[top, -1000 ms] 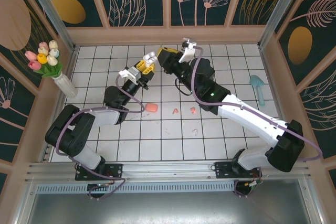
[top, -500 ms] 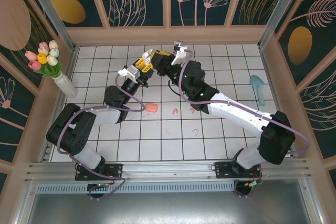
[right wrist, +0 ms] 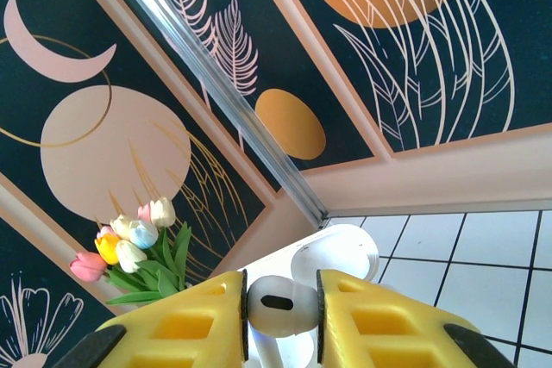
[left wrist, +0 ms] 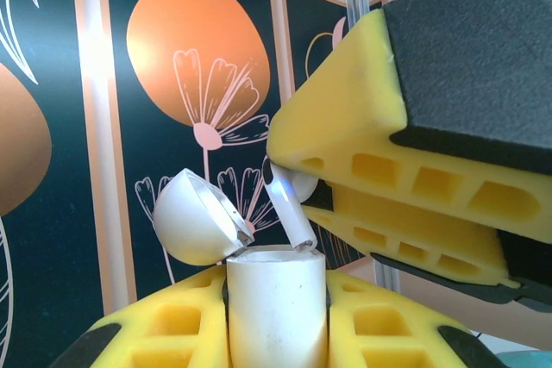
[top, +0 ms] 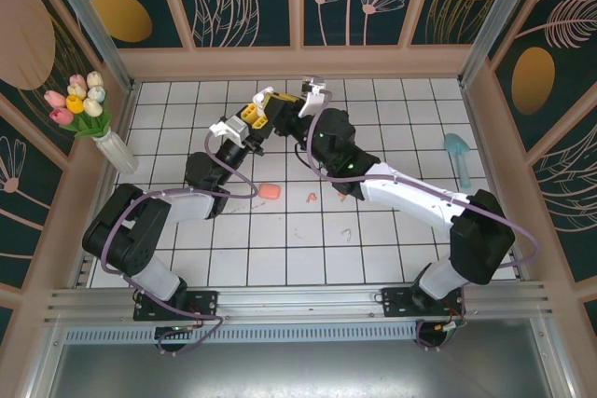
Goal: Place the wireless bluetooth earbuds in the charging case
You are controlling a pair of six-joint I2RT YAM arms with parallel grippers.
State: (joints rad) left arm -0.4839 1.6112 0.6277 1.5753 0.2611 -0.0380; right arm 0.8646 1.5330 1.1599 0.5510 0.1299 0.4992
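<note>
Earbud in hand: right tool is pinching a white stemmed plastic earbud by its bulb between yellow foam pads. The jaws are standing only as wide as the bulb, and the stem is pointing down at a slant.
Case: left tool, jaws all but closed, is clamping a white rounded plastic charging case upright above the far-middle stretch of the white tiled surface. Its hinged lid is standing open to one side.
Stem tip: it is sitting right at the case mouth. Whether it is lining up with a socket, I cannot tell.
Misalignment risk: the stem is leaning, so a downward push may be jamming it on the rim or skidding it outside the case.
Slip risk: soft foam is gripping a smooth round bulb, so any sideways load could be twisting the earbud free and dropping it to the surface.
Lid risk: the bulky right pads are crowding the open lid, and a nudge could be flipping it shut or shifting the case in its clamp.
Contact risk: both tools are working very close together, and foam pressing on foam could be tilting the case.
Waiting pieces: a small salmon-pink earbud and a second white earbud are lying near the middle of the surface, beside a salmon-pink rounded object. A dropped earbud could be landing among them.
</note>
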